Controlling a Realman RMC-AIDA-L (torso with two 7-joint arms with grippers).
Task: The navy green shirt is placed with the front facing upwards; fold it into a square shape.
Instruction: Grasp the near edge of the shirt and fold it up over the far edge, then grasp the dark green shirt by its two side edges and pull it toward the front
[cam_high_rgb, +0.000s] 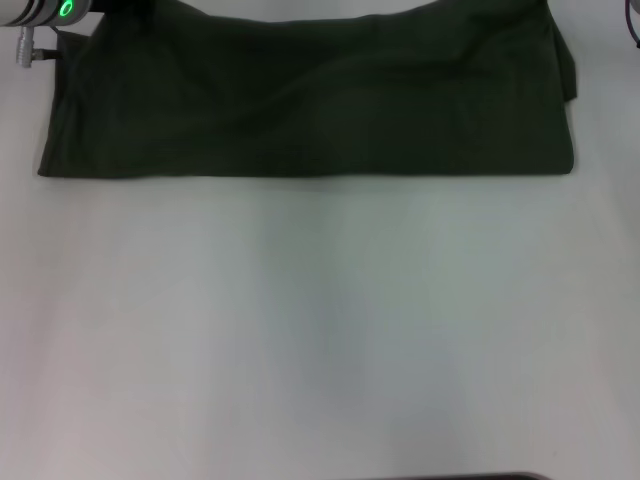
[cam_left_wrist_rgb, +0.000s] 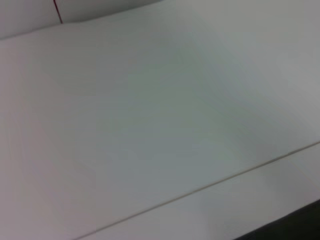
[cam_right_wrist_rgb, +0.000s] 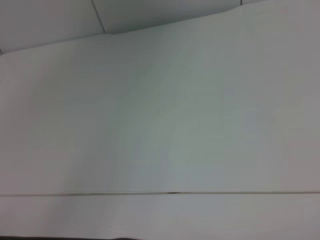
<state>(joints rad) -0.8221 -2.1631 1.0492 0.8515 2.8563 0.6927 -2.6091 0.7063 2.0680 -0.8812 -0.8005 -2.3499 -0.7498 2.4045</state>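
The navy green shirt (cam_high_rgb: 310, 100) lies folded into a band on the white table (cam_high_rgb: 320, 320); hands' state can't be told

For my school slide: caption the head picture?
Dark green shirt folded into a long band at the white table's far edge.

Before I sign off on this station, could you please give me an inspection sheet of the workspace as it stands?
Surface: white table, plain and bare in front of the shirt; both wrist views show mostly white tabletop.
Job's things: navy green shirt lies at the far edge as a wide band with a straight near edge, wrinkled on top; no lettering shows.
Clutter: nothing seen.
Grippers: part of the left arm, with a green light, sits at the shirt's far left corner; its fingers are not in view. Right gripper not in view.
Cables: a thin dark line at the far right edge, possibly a cable.
Surroundings: pale tiles beyond the table's edge.
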